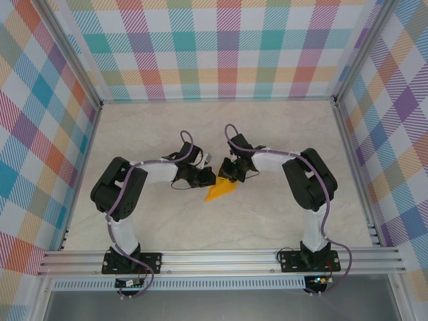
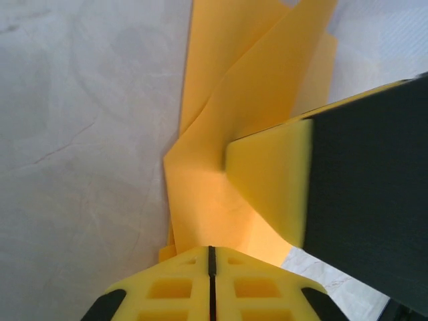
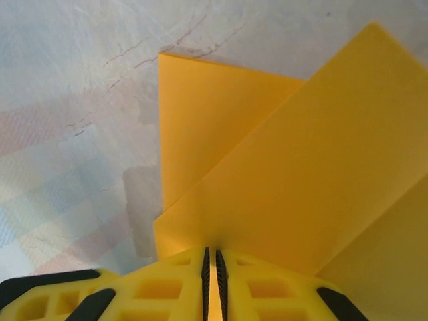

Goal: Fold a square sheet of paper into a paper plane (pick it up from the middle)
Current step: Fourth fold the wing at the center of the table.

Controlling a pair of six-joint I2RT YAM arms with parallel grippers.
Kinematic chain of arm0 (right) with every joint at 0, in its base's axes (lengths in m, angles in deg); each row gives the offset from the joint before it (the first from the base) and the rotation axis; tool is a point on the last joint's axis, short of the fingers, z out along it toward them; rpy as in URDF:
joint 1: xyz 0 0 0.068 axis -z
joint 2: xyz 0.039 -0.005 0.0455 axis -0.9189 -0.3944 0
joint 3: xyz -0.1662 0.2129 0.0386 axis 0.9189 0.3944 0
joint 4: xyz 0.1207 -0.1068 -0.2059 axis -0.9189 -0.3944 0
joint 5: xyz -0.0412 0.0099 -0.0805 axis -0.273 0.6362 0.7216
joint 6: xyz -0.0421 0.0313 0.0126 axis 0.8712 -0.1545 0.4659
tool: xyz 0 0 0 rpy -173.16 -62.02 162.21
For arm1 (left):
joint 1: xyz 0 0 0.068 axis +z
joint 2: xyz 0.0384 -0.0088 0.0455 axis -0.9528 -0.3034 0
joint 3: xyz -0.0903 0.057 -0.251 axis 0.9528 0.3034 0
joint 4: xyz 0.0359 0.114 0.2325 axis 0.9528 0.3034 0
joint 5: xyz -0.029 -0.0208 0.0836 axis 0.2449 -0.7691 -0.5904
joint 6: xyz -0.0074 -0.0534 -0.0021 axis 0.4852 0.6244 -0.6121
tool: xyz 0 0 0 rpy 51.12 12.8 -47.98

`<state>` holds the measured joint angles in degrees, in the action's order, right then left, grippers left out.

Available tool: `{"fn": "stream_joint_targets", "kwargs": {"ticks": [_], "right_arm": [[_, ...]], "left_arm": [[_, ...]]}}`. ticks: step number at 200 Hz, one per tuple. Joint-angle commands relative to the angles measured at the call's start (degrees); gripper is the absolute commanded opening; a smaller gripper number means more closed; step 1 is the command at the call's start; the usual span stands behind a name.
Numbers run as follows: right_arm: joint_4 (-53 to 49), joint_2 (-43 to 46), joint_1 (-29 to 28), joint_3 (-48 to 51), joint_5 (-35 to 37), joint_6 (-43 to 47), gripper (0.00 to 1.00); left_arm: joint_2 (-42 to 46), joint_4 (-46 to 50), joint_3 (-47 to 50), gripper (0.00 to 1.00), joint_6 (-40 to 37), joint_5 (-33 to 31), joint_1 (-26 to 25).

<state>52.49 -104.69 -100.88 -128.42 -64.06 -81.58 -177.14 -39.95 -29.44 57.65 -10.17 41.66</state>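
The square sheet of paper (image 1: 221,192) is orange-yellow and folded into a pointed wedge with layered flaps, lying at the table's middle with its tip toward the near left. Both grippers meet at its far end. My left gripper (image 1: 207,178) is shut, its yellow tips (image 2: 211,249) pressed together right at the paper (image 2: 221,114), with nothing seen between them. My right gripper (image 1: 227,175) is shut on the paper's edge; a thin orange strip shows between its pads (image 3: 214,253), and the flaps (image 3: 301,180) fan out ahead. A right finger (image 2: 267,180) rests on the paper in the left wrist view.
The pale marbled table (image 1: 281,134) is boxed in by plaid walls (image 1: 40,134) on three sides. An aluminium rail (image 1: 221,257) runs along the near edge where both arm bases are bolted. The arms' elbows bulge outward at left and right.
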Motion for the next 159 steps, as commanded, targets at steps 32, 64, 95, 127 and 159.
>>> {"fn": "stream_joint_targets", "kwargs": {"ticks": [32,64,95,127,159], "right_arm": [[0.2,-1.0,0.4,2.6,2.5,-3.4,0.14],[1.1,-0.4,0.4,2.7,2.1,-3.9,0.14],[1.9,-0.2,0.4,2.6,1.1,-4.2,0.14],[2.1,0.1,0.4,2.3,0.6,-4.1,0.14],[2.1,-0.1,0.4,2.3,0.2,-4.0,0.14]], "left_arm": [[9.1,-0.4,4.8,0.20,4.5,-4.8,-0.2],[11.8,-3.3,9.7,0.28,5.8,-3.2,-0.3],[12.0,-2.9,10.8,0.34,1.5,-2.3,-0.3],[10.8,-3.6,10.8,0.34,-2.6,-0.6,-0.6],[9.5,-2.8,9.9,0.29,-5.5,-0.1,-0.6]]}}
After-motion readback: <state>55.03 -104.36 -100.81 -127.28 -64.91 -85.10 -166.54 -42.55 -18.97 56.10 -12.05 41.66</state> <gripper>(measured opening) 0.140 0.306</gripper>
